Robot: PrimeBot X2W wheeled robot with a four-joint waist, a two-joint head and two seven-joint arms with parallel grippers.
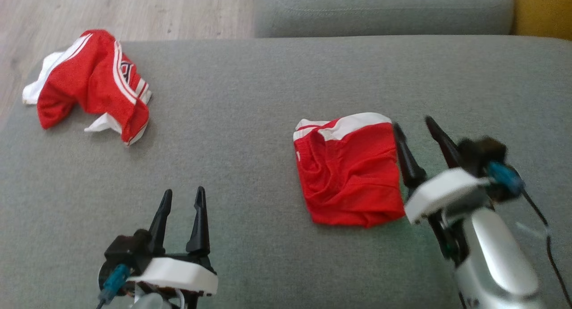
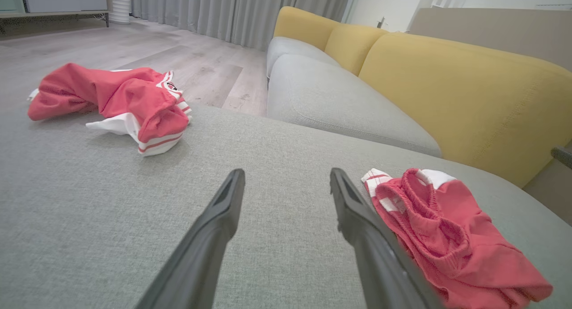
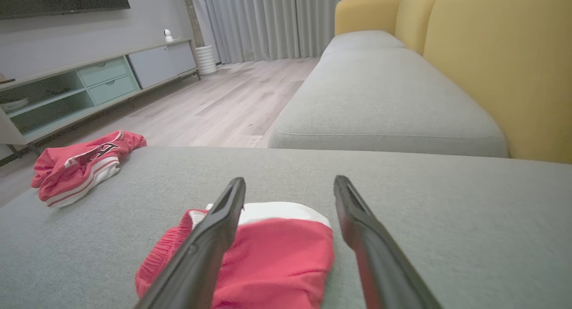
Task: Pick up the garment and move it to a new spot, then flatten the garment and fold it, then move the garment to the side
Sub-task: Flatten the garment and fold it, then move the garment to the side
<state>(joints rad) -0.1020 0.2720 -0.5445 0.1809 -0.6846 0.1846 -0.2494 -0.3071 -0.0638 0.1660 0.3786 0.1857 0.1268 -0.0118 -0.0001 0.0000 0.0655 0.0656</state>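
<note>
One folded garment [image 1: 348, 175], one crumpled garment [image 1: 89, 83], one grey cushion [image 1: 268, 99].

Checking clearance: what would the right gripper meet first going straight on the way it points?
Probably just bare sofa cushion: the right gripper points past the folded garment, which lies beside its fingers. Depth unclear.

Folded shorts [image 1: 351, 175]: red with a white band. Crumpled garment [image 1: 91, 83] at ten o'clock: red with white stripes. Sofa seat [image 1: 250, 121]: grey. Backrest [image 2: 447, 76]: mustard yellow. Floor [image 1: 134, 9]: pale wood-grain.
</note>
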